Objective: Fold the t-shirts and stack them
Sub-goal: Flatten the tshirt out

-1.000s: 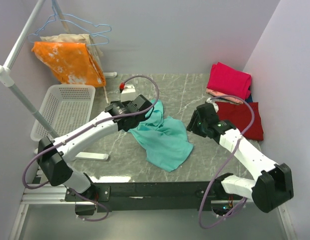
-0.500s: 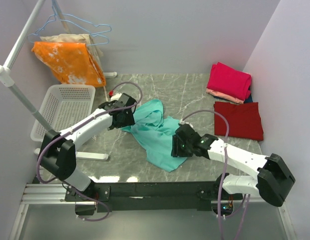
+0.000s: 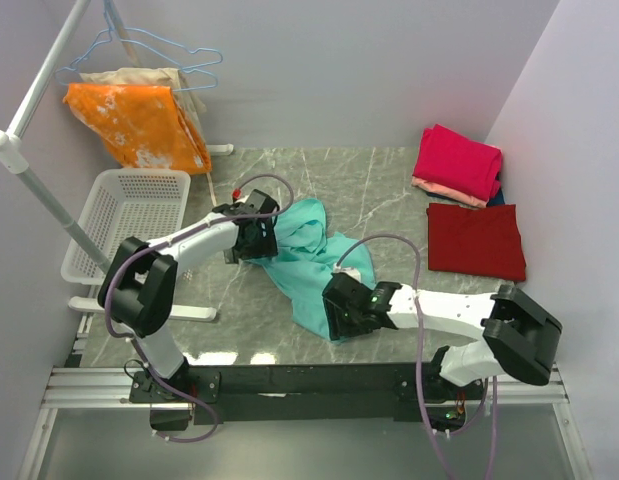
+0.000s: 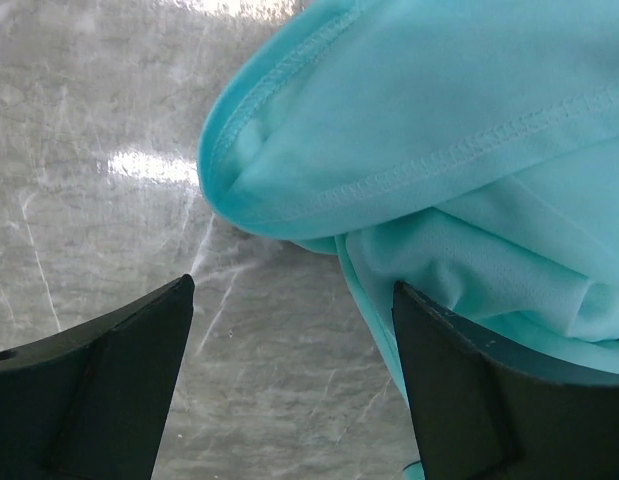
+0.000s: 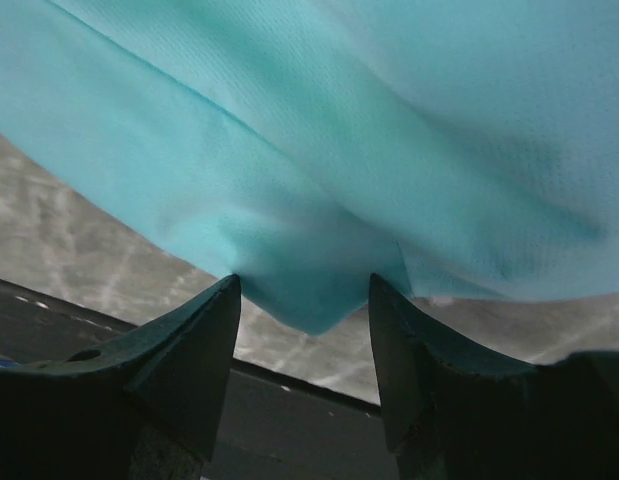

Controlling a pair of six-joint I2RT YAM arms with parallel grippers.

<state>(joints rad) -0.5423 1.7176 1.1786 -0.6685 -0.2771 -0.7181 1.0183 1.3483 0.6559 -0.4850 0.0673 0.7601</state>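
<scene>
- The teal t-shirt [image 3: 324, 270] lies crumpled in the middle of the counter [image 3: 379, 185].
- The left claw [image 4: 294, 290] is spread wide at its hemmed edge.
- The right claw [image 5: 304, 285] is spread around the shirt's near corner.

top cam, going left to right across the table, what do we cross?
white basket → left gripper → teal t-shirt → dark red t-shirt
</scene>
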